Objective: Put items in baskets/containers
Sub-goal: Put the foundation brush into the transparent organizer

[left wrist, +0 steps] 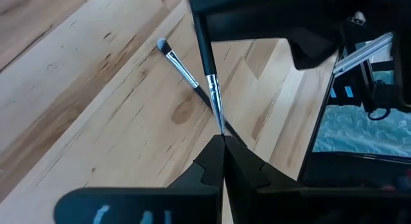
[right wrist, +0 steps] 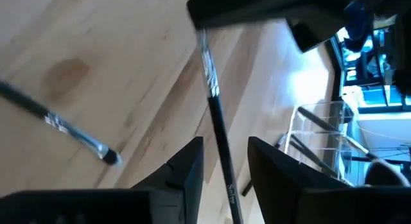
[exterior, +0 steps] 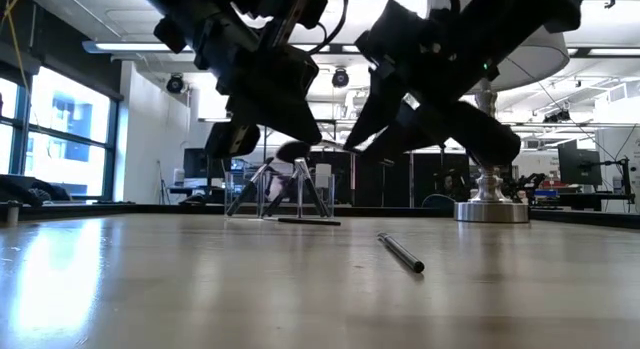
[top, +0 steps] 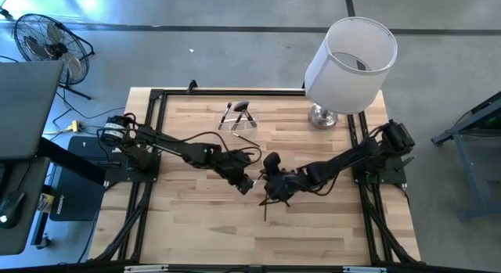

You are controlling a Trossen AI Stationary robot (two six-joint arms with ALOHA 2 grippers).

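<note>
Midtable, left end effector (top: 252, 184) pinches a brush (left wrist: 209, 76), meeting right end effector (top: 266, 187).

Bright daylight; window glare on table (exterior: 60, 279) in low view; wrist views blurred.

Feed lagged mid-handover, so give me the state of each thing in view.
left gripper: shut on held brush's bristle end.
right gripper: open, straddling its handle.
held brush: raised off the table.
loose brush: lying flat on table.
clear holder: holds a few brushes.
lamp: upright.
</note>
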